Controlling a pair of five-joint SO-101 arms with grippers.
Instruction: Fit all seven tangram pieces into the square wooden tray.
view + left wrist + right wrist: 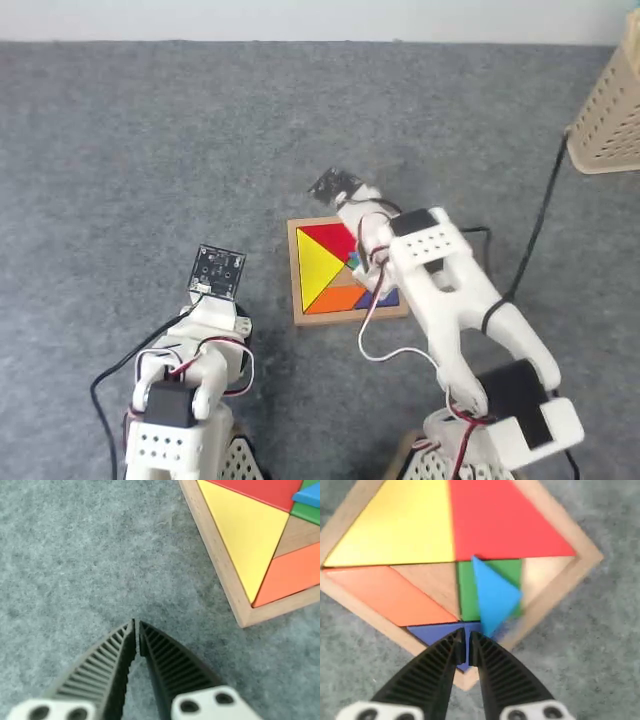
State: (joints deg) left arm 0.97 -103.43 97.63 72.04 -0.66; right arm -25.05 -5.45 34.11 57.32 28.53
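High view: the square wooden tray (294,270) lies mid-felt, the right arm stretched over it and the left arm parked well off its yellow-triangle (318,262) side.

Left wrist view: the left hand (136,625) hangs pinched together and empty over grey felt, near a tray corner.

Right wrist view: the right hand (465,639), jaws all but closed and gripping nothing visible, sits above the dark blue piece (437,631). The light blue triangle (495,596) rests unseated across the green square (466,587). It is likely light, rigid and slick-faced, best pinched across its edges, not a sharp tip. Its long edge runs from the red triangle (505,522) to the dark blue piece; its square corner aims at the bare slot (546,575).
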